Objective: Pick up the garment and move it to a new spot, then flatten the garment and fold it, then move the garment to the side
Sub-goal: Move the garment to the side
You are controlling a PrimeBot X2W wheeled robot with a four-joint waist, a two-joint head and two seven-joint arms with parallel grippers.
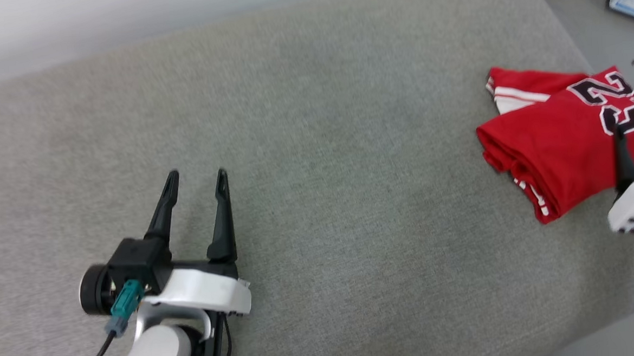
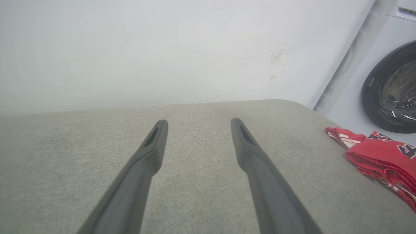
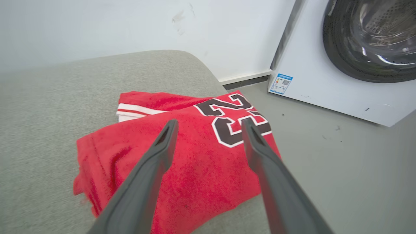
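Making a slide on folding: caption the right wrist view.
Open right gripper over the folded red garment at the edge of the grey cushion, washing machine behind.

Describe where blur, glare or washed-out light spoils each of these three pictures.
Head view: slight motion blur throughout, the garment soft-edged. Left wrist view: the left end effector looms out of focus, the wall washed out. Right wrist view: printed numbers sharp, glare streaks on the washing machine door.

I have wide bare surface ahead of and beside my left claw, open all the way to the wall. The one obstacle is the folded shirt at the right edge, below my spread right claw. Beyond it, open floor runs to the washer.
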